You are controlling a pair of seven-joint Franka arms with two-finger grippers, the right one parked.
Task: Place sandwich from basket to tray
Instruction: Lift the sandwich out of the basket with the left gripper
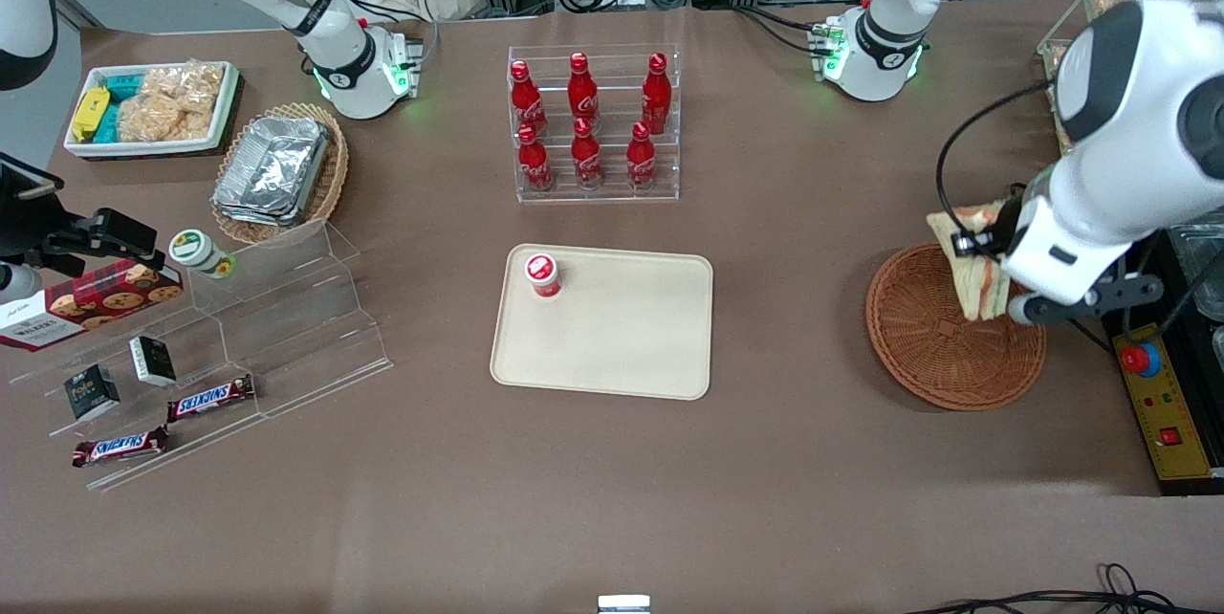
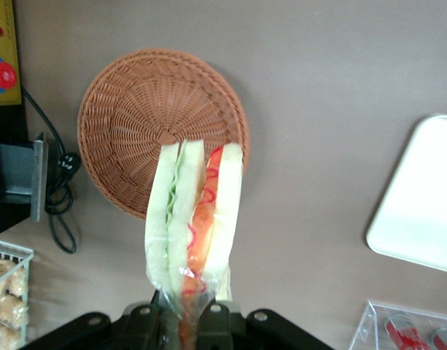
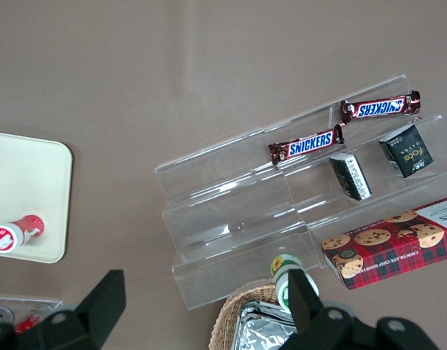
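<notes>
- Brown tabletop (image 1: 803, 423) spreads under everything, with cables and rack frames along its edge farthest from the front camera.
- Sandwich (image 2: 194, 219) hangs in the air above the basket (image 2: 135, 124), clear of the weave; the wrist view shows it dangling by its narrow end, bread and red and green layers edge-on.
- Gripper (image 2: 185, 310) is clamped on that narrow end, fingers pinched around the wrapper.
- Judged step: the lift out of the basket is done, and the carry to the tray (image 1: 612, 327) is in hand.
- Tray lies well apart from the basket, toward the parked arm's end, with a small red-capped cup (image 1: 542, 274) standing at one corner.
- Next move calls for travelling sideways at height, then lowering onto bare tray surface away from that cup before letting go.
</notes>
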